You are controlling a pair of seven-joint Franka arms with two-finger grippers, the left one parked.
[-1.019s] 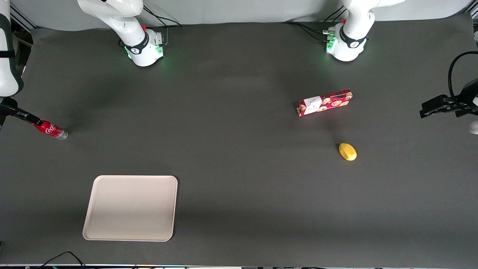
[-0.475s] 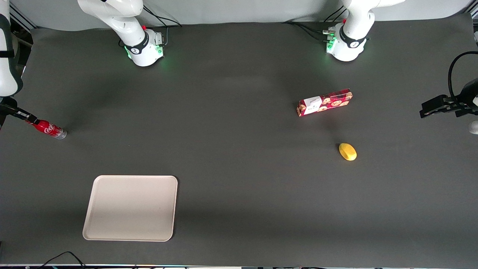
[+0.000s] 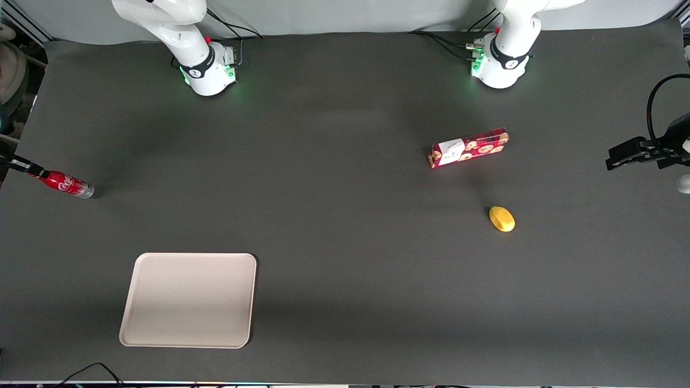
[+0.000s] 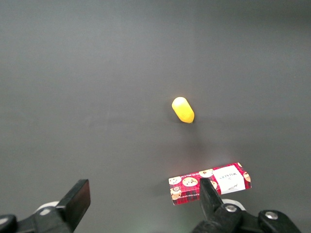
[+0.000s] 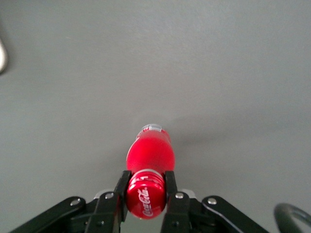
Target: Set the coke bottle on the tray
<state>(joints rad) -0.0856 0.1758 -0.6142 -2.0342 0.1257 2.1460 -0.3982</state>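
At the left edge of the front frame, about mid-height, the bottle point(image 3: 66, 185) is held at its capped end by the gripper point(image 3: 33, 171), whose two fingers point(image 5: 170, 187) are clamped on the red cap. The bottle is seen tilted in the front view: its long axis runs from the cap at upper left to the silvery base at lower right. Whether the base touches the table point(image 3: 345, 215) cannot be told. In the wrist view the bottle point(image 5: 149, 160) is viewed almost end-on, cap nearest the camera, base farthest and pointing toward the table; white script is legible on the cap.

Tray point(image 3: 188, 299): beige, rectangular, rounded corners, lying flat in the lower left of the front frame, nearer the front camera than the bottle and well apart from it. Nothing lies on it.

Cookie box point(image 3: 468, 147): red, flat, in the right half of the front frame toward the parked arm's end; also seen in the left wrist view point(image 4: 210, 183).

Yellow object point(image 3: 502, 219): small, oval, near the box and nearer the front camera; also recorded in the left wrist view point(image 4: 183, 109).
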